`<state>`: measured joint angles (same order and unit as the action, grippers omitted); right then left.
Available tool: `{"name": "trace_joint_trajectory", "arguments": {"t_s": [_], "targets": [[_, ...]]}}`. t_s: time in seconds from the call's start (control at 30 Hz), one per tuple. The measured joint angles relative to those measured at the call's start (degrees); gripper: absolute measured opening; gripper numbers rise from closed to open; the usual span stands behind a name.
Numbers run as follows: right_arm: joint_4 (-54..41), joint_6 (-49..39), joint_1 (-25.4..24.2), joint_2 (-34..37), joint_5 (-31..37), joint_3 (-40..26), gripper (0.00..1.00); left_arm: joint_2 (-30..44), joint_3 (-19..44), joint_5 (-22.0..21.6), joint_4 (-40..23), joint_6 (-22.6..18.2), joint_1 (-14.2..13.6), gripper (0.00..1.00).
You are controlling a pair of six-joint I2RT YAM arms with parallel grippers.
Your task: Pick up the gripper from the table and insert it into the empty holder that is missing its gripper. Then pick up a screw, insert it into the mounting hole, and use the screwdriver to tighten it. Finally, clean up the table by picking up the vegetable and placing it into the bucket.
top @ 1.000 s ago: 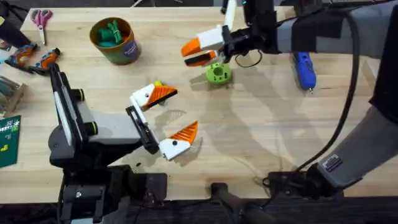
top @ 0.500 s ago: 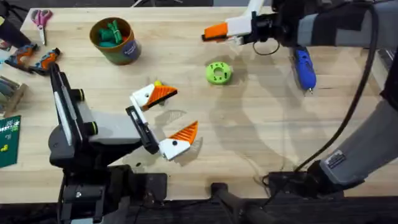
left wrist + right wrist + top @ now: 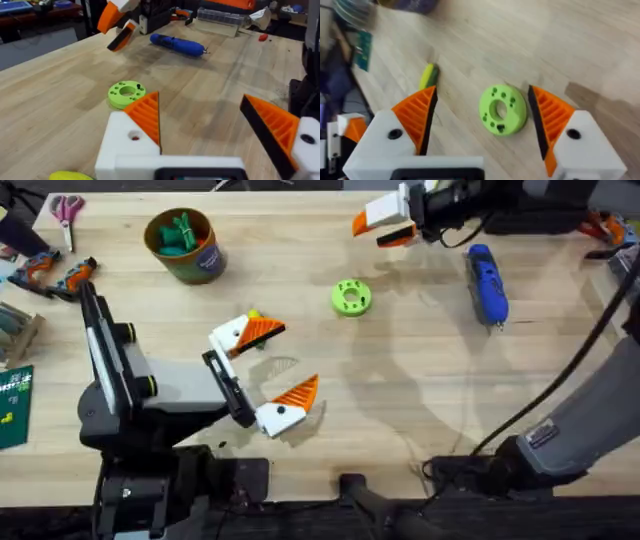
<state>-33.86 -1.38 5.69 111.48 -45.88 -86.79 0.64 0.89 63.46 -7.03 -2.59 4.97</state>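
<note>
left gripper point(image 3: 268, 375) low over the bench's point(image 3: 400, 410) middle, jaws open, nothing between them. right gripper point(image 3: 385, 222) up near the far edge, jaws open, empty. screwdriver point(image 3: 487, 282) lying flat toward the far right, just beside the right gripper. green disc point(image 3: 351, 297) flat on the wood between the grippers. vegetable point(image 3: 254, 314) just beside the left gripper's far finger. bucket point(image 3: 184, 244) upright near the far left corner, green pieces inside

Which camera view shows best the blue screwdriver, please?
The overhead view: the screwdriver lies whole and unobstructed on the table, tip toward the arms' bases, beside the right gripper. The left wrist view shows it farther off, also whole, lying on its side with the thin metal tip visible.
</note>
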Motion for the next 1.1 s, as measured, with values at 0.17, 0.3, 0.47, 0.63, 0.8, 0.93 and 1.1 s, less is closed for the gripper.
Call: {"name": "trace_joint_trajectory", "arguments": {"t_s": [0.17,0.3,0.47,0.63,0.8,0.93,1.1], "targets": [[-13.47,-3.93,3.43,-2.00,9.12,-3.17,0.991,-0.01,0.00,-0.01,0.00,0.00,0.00,0.986],[-21.39,-4.95,6.85,-4.20,16.06,-3.18,0.991,0.00,0.00,-0.01,0.00,0.00,0.00,0.986],[-25.47,-4.60,11.02,-5.71,25.38,-3.18,0.991,-0.01,0.00,-0.02,0.00,0.00,0.00,0.986],[-28.88,-3.30,14.99,-7.81,31.85,-3.18,0.991,-0.02,0.00,0.00,0.00,0.00,0.00,0.987],[-25.41,0.19,18.41,-17.72,34.34,5.18,0.991,-0.02,0.00,-0.02,0.00,0.00,0.00,0.985],[-14.18,3.44,18.32,-25.28,34.73,15.35,0.990,-0.02,0.00,0.00,0.00,0.00,0.00,0.986],[3.99,6.18,18.30,-27.14,35.16,27.50,0.991,-0.01,0.00,0.00,0.00,0.00,0.00,0.987]]}}
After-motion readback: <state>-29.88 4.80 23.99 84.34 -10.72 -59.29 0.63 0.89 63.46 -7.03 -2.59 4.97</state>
